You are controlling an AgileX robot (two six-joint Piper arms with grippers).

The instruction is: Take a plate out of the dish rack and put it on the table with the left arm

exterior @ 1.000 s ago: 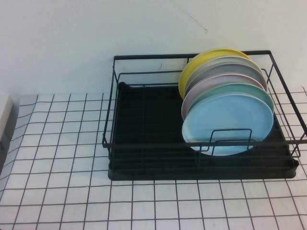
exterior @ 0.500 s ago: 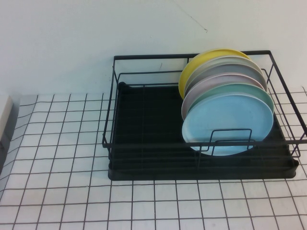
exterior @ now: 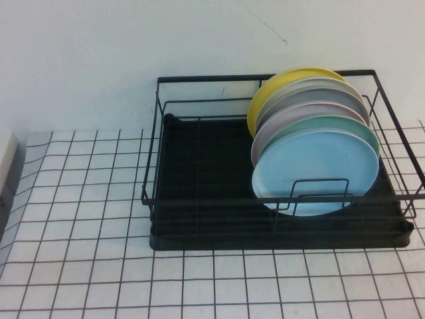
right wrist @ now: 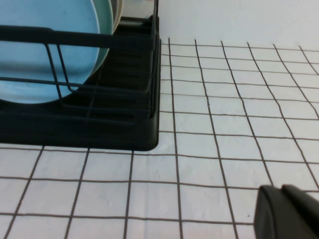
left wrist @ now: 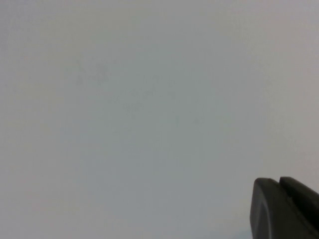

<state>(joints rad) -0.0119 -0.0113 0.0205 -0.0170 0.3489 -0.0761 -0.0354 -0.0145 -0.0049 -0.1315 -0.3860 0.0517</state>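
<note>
The sky-blue plate (exterior: 319,169) stands on edge at the front of a row of plates in the right half of the black dish rack (exterior: 199,226). It also shows in the right wrist view (right wrist: 45,55), behind the rack's wires (right wrist: 124,124). Neither arm shows in the high view. My left gripper (left wrist: 279,181) is shut and empty, facing a blank white surface. My right gripper (right wrist: 281,188) is shut and empty, low over the white gridded table (right wrist: 224,124), to the right of the rack's front right corner.
Behind the blue plate stand a mint-green plate (exterior: 312,126), pale pinkish and grey plates, and a yellow plate (exterior: 279,83) at the back. The rack's left half holds nothing. The gridded table (exterior: 80,199) spreads left and in front. A white object (exterior: 5,159) sits at the left edge.
</note>
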